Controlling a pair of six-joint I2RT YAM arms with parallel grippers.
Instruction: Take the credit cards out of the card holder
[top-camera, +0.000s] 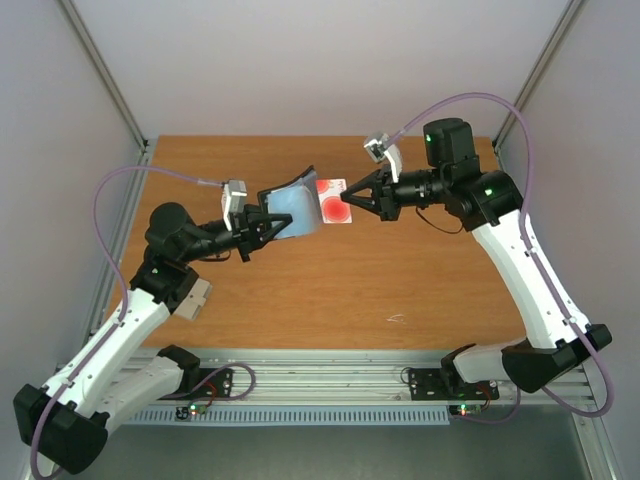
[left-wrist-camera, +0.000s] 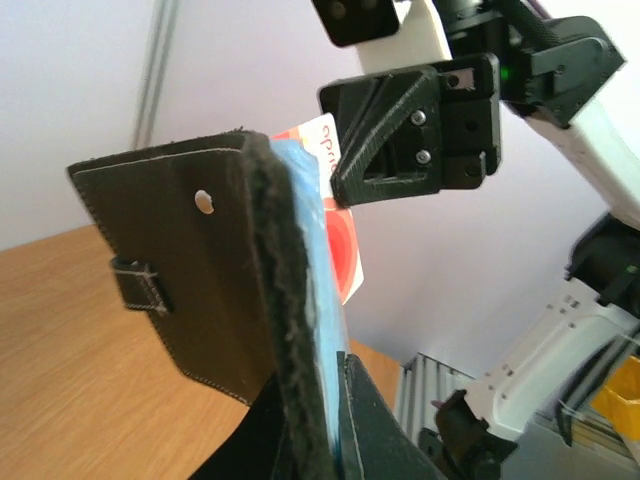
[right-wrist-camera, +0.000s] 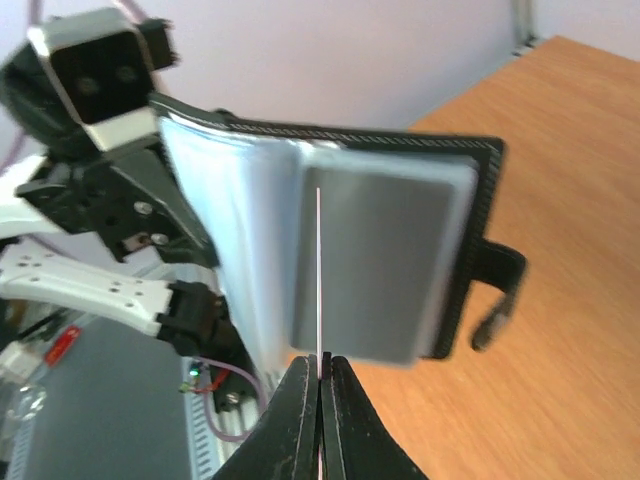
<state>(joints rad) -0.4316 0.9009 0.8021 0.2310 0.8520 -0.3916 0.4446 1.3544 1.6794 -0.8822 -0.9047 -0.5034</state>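
My left pincer (top-camera: 268, 226) is clenched on the lower edge of the card holder (top-camera: 293, 203). It holds the holder up off the table (top-camera: 400, 290), spread open, with the pale blue inside facing my right arm. My right pincer (top-camera: 352, 200) is clamped on the near end of the whitish card with the red spot (top-camera: 333, 203). In the right wrist view that card shows edge-on, as a thin line running straight out from between my closed fingers.

The card lies between the two pincers. Its short side points from the holder's pocket toward my right wrist, and its far end sits against the holder's inner face. I judge the pull should go straight back along that side, to my right, while the left arm holds firm. I cannot tell whether other cards remain inside.
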